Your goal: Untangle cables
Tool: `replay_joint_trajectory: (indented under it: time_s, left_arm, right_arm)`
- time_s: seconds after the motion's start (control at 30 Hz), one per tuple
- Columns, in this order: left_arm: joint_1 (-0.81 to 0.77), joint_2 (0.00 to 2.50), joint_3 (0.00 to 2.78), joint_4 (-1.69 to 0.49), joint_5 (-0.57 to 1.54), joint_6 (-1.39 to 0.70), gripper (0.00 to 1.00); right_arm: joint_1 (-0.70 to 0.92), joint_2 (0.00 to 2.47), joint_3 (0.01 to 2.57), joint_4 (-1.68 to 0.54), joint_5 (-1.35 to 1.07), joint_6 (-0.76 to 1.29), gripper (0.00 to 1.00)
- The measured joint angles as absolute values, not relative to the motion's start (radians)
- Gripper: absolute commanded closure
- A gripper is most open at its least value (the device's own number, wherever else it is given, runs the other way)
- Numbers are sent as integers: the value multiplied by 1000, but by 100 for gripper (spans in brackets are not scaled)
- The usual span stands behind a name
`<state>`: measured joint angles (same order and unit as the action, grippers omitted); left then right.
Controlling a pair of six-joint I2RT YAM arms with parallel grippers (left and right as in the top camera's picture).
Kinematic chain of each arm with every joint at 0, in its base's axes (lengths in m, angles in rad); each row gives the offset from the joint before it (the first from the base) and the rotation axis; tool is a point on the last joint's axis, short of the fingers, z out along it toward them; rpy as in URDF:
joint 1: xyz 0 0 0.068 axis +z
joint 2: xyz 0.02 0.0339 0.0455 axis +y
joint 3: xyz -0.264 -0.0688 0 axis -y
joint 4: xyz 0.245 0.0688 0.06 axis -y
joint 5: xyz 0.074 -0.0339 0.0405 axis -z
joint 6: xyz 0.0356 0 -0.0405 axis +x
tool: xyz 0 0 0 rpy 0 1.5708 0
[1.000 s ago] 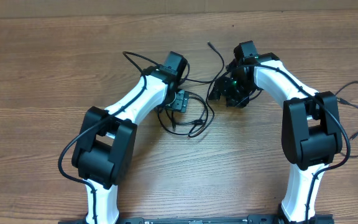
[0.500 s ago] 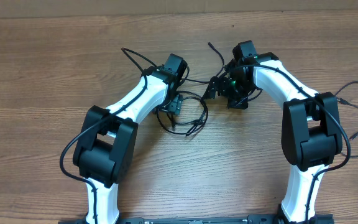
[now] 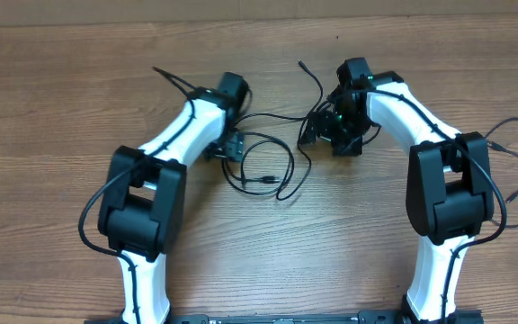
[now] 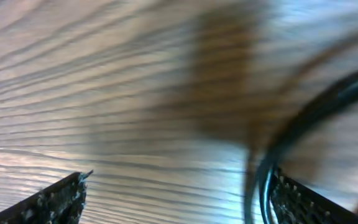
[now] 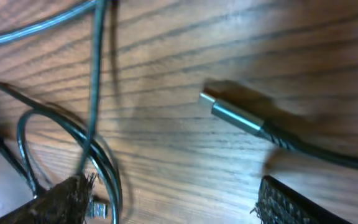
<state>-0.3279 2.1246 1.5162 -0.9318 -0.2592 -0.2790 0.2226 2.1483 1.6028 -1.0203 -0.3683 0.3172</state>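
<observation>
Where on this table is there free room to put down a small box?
Free: the table between the left arm and right arm, below the cables; also the patch beyond the left arm. Crowded: between the left gripper and right gripper, where cables loop.

Thin black cables (image 3: 263, 180) lie in loose, overlapping loops at the middle of the table (image 3: 61, 108), nearer its far edge. One strand runs toward that edge and ends in a small plug (image 3: 302, 65). A silver-tipped connector (image 5: 232, 116) lies flat on the wood. Whether the loops are knotted is unclear.
</observation>
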Motion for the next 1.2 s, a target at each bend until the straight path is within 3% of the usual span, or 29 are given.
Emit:
replay_joint_trajectory:
  time_s: [0.2, 0.5, 0.83, 0.87, 0.9, 0.97, 1.2]
  left_arm:
    - [-224, 2148, 1539, -955, -142, -293, 0]
    - [-145, 2172, 1547, -965, -11, -294, 0]
    - [-135, 2172, 1542, -954, -11, -297, 0]
    - [-135, 2172, 1542, -954, -11, -298, 0]
    - [-135, 2172, 1541, -953, -11, -298, 0]
    - [-135, 2171, 1539, -950, -11, -299, 0]
    - [-135, 2170, 1539, -950, -11, -301, 0]
  right_arm:
    - [227, 2152, 1758, -1089, -360, 317, 15]
    - [305, 2152, 1767, -1111, -359, 315, 20]
    - [408, 2152, 1742, -1111, -339, 314, 53]
    - [414, 2152, 1737, -1111, -334, 313, 61]
    - [418, 2152, 1731, -1111, -331, 310, 79]
    - [422, 2152, 1724, -1118, -321, 312, 96]
    - [417, 2152, 1726, -1162, -305, 308, 96]
